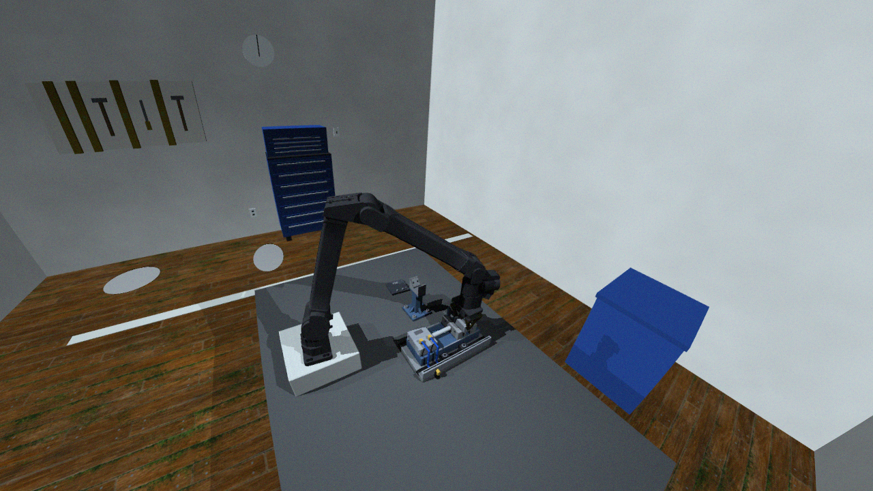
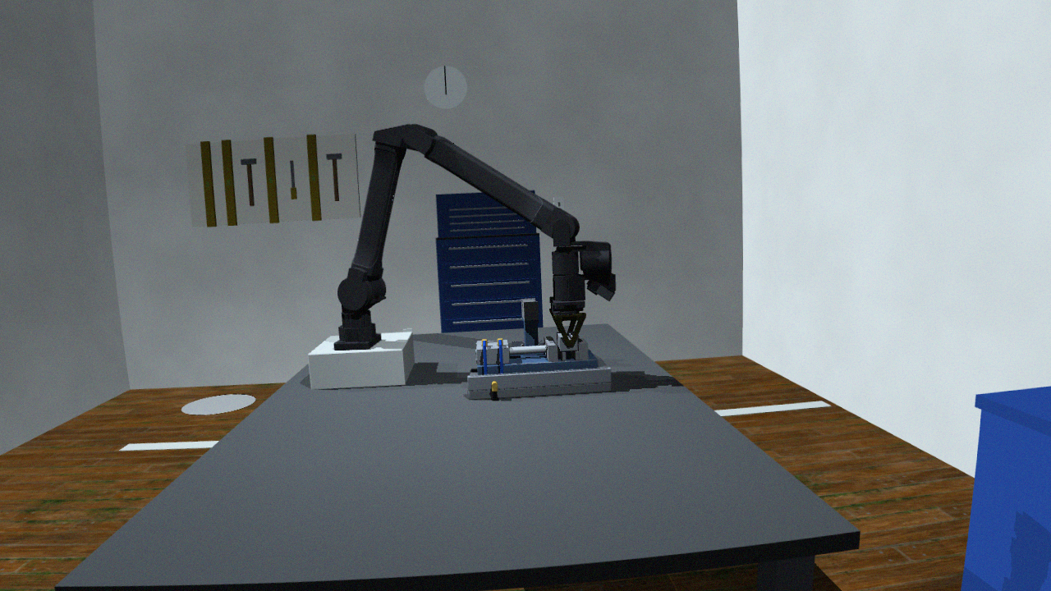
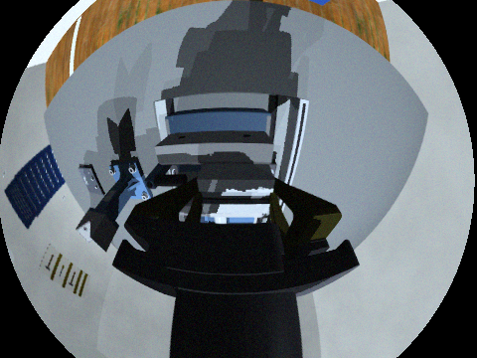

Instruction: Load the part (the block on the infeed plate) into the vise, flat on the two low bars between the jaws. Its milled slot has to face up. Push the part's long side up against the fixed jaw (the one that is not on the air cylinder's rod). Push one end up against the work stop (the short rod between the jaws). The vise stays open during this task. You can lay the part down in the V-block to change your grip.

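My gripper (image 1: 462,322) (image 2: 569,339) (image 3: 236,180) points straight down into the vise (image 1: 442,348) (image 2: 539,371) (image 3: 222,122) at the end away from the air cylinder (image 1: 423,340) (image 2: 490,351). It is shut on the part (image 2: 565,345) (image 3: 241,193), a small grey block that sits low between the jaws. The fingers and wrist hide most of the part, so I cannot tell which way its slot faces or whether it touches the fixed jaw or the work stop. The infeed plate (image 1: 400,286) lies bare behind the vise.
The blue V-block stand (image 1: 417,308) (image 2: 530,316) (image 3: 122,189) is just behind the vise. The arm's white base block (image 1: 317,360) (image 2: 360,359) sits to the left. A blue bin (image 1: 640,335) (image 2: 1014,478) stands off the table, and a blue tool chest (image 1: 299,180) (image 2: 484,257) is at the back wall.
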{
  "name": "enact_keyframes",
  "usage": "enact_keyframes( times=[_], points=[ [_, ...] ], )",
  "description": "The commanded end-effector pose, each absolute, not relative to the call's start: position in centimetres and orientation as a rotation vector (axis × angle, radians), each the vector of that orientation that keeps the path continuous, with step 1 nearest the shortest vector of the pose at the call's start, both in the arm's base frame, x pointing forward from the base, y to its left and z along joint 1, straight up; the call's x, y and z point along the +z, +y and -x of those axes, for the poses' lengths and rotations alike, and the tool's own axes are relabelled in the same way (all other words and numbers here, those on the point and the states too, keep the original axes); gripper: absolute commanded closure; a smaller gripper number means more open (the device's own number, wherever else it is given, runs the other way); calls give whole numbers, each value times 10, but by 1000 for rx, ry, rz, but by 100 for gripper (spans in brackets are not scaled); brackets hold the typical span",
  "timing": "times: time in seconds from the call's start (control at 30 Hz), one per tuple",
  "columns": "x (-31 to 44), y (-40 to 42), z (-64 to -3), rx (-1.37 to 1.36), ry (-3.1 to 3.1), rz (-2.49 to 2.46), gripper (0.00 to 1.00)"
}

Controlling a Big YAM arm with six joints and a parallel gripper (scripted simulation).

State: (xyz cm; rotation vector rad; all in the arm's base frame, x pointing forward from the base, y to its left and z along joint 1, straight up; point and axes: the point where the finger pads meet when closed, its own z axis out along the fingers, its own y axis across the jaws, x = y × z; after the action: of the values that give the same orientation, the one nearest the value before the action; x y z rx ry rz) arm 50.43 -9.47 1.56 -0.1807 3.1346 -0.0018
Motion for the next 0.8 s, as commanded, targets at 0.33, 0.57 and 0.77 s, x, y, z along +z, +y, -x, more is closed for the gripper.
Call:
enact_keyframes(
  times=[0.33,0.57,0.77],
  points=[
    [12,-95,-510,-7,3128,170,100],
    [15,-95,-513,-10,3121,170,100],
    [18,-95,-518,-13,3112,172,100]
  ],
)
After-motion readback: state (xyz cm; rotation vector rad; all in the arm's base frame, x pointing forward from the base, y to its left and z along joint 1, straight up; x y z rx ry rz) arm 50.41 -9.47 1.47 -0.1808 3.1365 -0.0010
